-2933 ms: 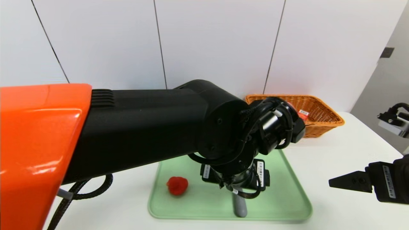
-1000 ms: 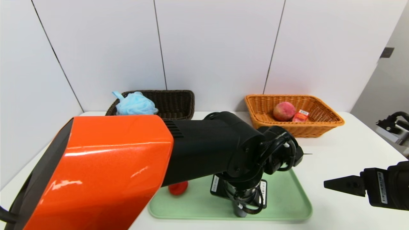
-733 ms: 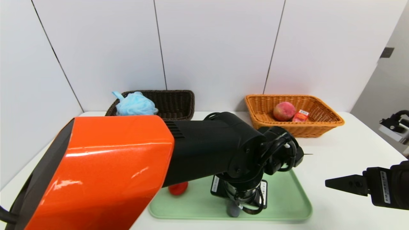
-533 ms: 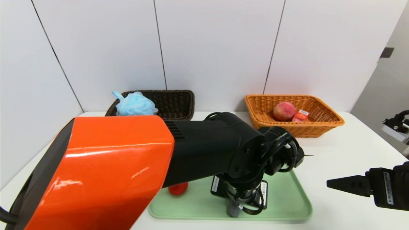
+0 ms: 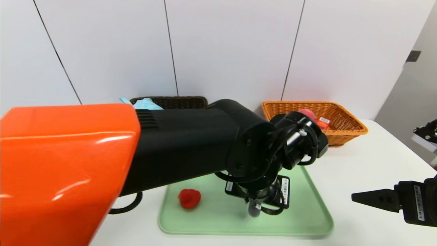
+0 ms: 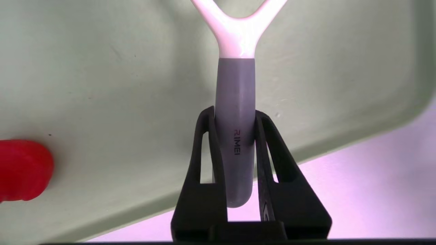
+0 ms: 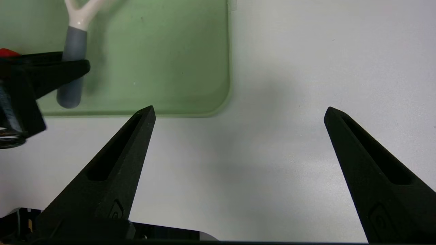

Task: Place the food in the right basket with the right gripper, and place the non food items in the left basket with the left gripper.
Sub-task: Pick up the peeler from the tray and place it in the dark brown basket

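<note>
My left gripper (image 6: 235, 114) is shut on the grey handle of the peeler (image 6: 235, 98), whose white forked head points away from it. In the head view the peeler (image 5: 254, 209) hangs just above the green tray (image 5: 307, 212). The red duck (image 5: 189, 198) lies on the tray to the left. The dark left basket (image 5: 184, 101) holds the blue pouf (image 5: 145, 103); my left arm hides most of both. The orange right basket (image 5: 344, 128) holds the peach (image 5: 307, 112) and the red carton (image 5: 324, 122). My right gripper (image 7: 238, 112) hovers open and empty over the table, right of the tray.
My left arm's orange and black links fill the left and middle of the head view. The white wall stands close behind both baskets. Bare white table (image 5: 362, 164) lies between the tray and the orange basket. A dark device (image 5: 425, 133) sits past the table's right edge.
My left gripper has closed on the peeler's handle and risen with it off the tray. The raised arm now covers more of the dark basket and the pouf. The right gripper has barely shifted.
</note>
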`<state>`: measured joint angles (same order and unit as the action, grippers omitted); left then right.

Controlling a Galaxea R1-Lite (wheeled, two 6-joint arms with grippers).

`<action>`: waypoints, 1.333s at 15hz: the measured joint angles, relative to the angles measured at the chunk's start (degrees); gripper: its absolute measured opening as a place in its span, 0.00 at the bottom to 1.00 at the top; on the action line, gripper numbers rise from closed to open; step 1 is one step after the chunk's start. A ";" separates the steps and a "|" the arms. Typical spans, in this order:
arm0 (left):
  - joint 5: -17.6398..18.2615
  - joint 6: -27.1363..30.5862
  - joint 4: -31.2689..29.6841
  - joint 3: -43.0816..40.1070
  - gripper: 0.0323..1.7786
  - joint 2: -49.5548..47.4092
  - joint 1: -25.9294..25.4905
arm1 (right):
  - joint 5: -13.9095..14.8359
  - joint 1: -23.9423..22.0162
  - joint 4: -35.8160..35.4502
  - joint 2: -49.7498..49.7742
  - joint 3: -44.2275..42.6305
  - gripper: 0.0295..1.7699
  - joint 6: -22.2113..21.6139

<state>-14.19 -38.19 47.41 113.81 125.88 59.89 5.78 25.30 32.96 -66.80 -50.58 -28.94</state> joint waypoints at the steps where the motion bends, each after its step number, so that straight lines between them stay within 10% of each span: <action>1: -0.02 0.11 -0.85 0.00 0.14 -1.40 -0.33 | 0.06 0.00 0.00 0.00 0.00 0.97 0.02; 11: -4.05 9.95 -11.80 0.00 0.14 -15.87 -20.43 | 0.28 -0.50 -0.11 -0.50 0.04 0.97 -0.20; 20: -2.21 17.64 -19.85 -0.09 0.14 -8.19 -33.72 | 1.30 -2.29 -8.87 -3.75 -3.22 0.97 6.40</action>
<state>-16.40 -20.55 27.56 113.73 117.69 26.17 7.08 23.00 24.09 -70.56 -53.80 -22.54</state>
